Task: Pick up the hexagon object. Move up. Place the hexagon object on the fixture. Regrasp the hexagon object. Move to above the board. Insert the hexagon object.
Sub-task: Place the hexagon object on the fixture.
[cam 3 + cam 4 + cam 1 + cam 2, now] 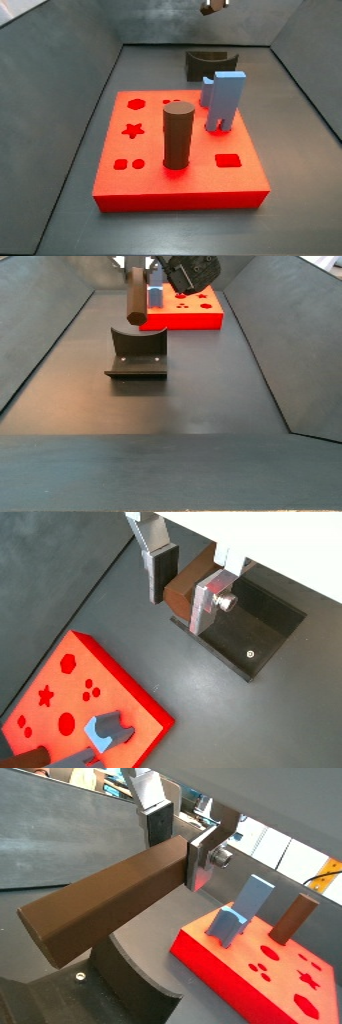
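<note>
In a side view the gripper [139,264] hangs high above the dark floor, over the fixture [135,353], with the arm's black wrist housing beside it at the upper edge. Its jaws are clamped on the hexagon object [135,296], which sticks out sideways, clear of the fixture's notch. In both wrist views the flat silver fingers [205,855] press against the rod's end; the rod itself [110,900] shows as a long, matte dark-brown bar with flat facets.

The board [181,150] is the largest item: a flat, bright-red square slab lying on the floor beyond the fixture, with a hexagon, a star, circles and a rectangle cut in its top. A thick dark-brown round peg [178,136] stands upright in it near the middle. A light-blue block [225,101] stands upright near its far right corner. The fixture [207,63] is a small, dark, smooth bracket with a curved notch, apart from the board's far edge.
</note>
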### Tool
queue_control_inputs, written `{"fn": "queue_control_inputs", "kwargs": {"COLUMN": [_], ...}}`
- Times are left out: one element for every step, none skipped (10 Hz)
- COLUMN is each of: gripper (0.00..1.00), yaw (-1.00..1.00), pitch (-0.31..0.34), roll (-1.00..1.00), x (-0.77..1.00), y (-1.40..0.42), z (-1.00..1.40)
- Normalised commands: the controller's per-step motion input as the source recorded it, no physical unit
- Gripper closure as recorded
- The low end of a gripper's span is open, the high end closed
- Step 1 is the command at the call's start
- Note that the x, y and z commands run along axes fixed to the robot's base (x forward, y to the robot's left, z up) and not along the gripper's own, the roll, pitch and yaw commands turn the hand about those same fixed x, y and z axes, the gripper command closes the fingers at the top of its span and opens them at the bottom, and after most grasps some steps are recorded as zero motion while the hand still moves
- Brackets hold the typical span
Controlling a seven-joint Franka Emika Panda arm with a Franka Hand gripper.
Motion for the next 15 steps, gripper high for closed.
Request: {"fn": "queue_control_inputs", "kwargs": {"gripper": [1.0, 1.0, 1.0, 1.0, 1.0, 1.0, 1.0, 1.0, 1.0, 1.0, 1.0, 1.0, 1.0, 1.0, 1.0], "yaw": [-0.04, -0.06, -0.12, -0.17, -0.21, -0.25, -0.26, -0.25, -0.23, -0.21, -0.2, -0.19, -0.19, -0.16, -0.12], "pitch": [0.283, 0.278, 0.303, 0.275, 0.223, 0.141, 0.089, 0.04, -0.006, -0.058, -0.064, -0.074, -0.076, -0.085, -0.089], "roll": [-1.0, -1.0, -0.99, -0.84, -0.68, -0.45, -0.28, -0.18, -0.11, -0.05, -0.05, -0.05, -0.05, -0.04, -0.04], "x": [0.12, 0.13, 0.14, 0.15, 0.15, 0.16, 0.17, 0.18, 0.15, 0.1, 0.1, 0.1, 0.1, 0.11, 0.11], "y": [0.13, 0.14, 0.14, 0.14, 0.14, 0.14, 0.14, 0.13, 0.13, 0.21, 0.22, 0.24, 0.25, 0.26, 0.27], "z": [-1.0, -1.0, -1.0, -1.0, -1.0, -1.0, -1.0, -1.0, -0.82, -0.71, -0.69, -0.68, -0.68, -0.63, -0.62]}}
